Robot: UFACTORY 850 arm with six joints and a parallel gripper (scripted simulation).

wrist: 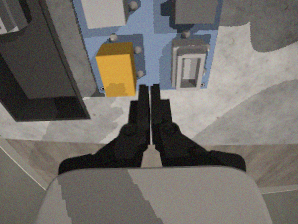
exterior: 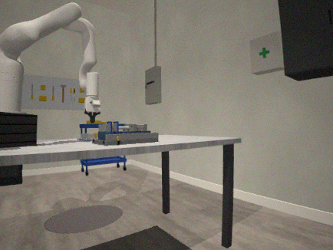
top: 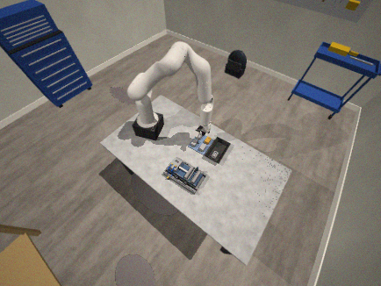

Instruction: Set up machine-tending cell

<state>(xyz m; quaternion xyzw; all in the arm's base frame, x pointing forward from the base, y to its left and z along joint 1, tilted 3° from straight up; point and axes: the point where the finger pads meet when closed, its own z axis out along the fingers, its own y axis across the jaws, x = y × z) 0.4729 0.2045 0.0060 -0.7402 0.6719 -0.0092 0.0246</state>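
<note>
So I'm driving this one from my desk, and the gripper (top: pixel 202 132) (exterior: pixel 92 122) (wrist: pixel 150 97) has its black fingers together with nothing between them, hanging near the edge of the blue infeed plate (wrist: pixel 152 55). The bit I care about is the grey metal part with the rectangular pocket (wrist: pixel 190 70). It's on the plate, just off to the right of the fingertips in the wrist view and a little forward, pocket facing up. Its long axis runs away from the fingers, across the line they open along, so I reckon a sideways shift, fingers spread, then down over its long walls, no wrist twist needed. Only one arm here, so no debate about which is nearer. Watch out for the pins beside it. The yellow brass blank (top: pixel 207 140) (exterior: pixel 96 135) (wrist: pixel 117 67) lies just left of the fingertips, with the pale aluminium blank (wrist: pixel 105 12) beyond it and a darker grey block (wrist: pixel 196 11) beyond the pocketed part. The black outfeed tray (top: pixel 221 146) (wrist: pixel 37 70) is further left, past the brass, with another pocketed part (top: pixel 215 153) (wrist: pixel 10 17) in it. I'd guess clearing the finished part comes before loading the vise.
</note>
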